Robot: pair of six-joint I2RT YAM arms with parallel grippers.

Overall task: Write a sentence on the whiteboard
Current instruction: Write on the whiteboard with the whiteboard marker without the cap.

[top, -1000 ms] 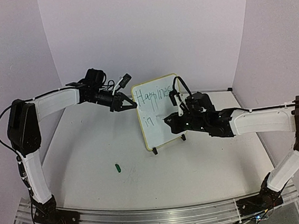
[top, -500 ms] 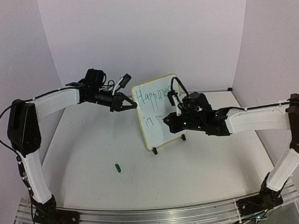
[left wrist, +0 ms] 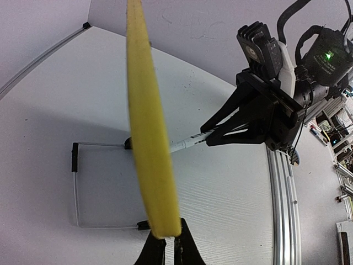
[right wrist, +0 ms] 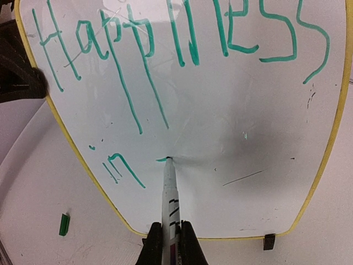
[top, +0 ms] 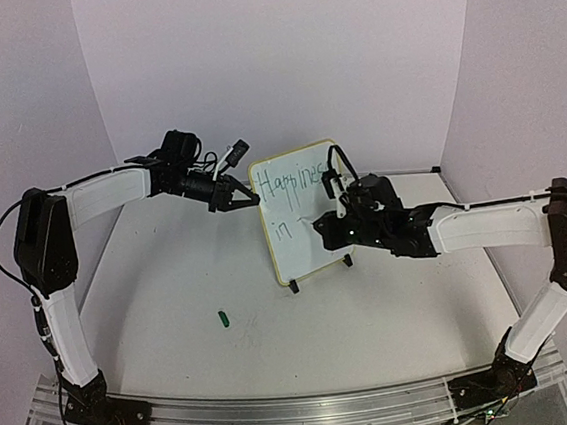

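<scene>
The whiteboard (top: 312, 250) stands tilted on its black feet at mid-table, its yellow frame (left wrist: 146, 127) seen edge-on in the left wrist view. My left gripper (top: 252, 202) (left wrist: 165, 243) is shut on the frame's upper left edge. The sentence (top: 291, 182) (right wrist: 165, 44) reads "Happiness" in green, with "in" (right wrist: 118, 168) below it. My right gripper (top: 327, 230) (right wrist: 171, 234) is shut on a slim white marker (right wrist: 170, 187) (left wrist: 187, 143). The marker's tip touches the board just right of "in", at a short fresh green stroke.
A green marker cap (top: 223, 319) (right wrist: 64, 224) lies on the table left of and nearer than the board. The board's thin wire stand (left wrist: 74, 187) rests behind it. An aluminium rail (top: 283, 413) runs along the near edge. Walls close off the back and both sides.
My right gripper has crept slightly right and up along the board's second line with the marker. The left gripper and the board have held still.
</scene>
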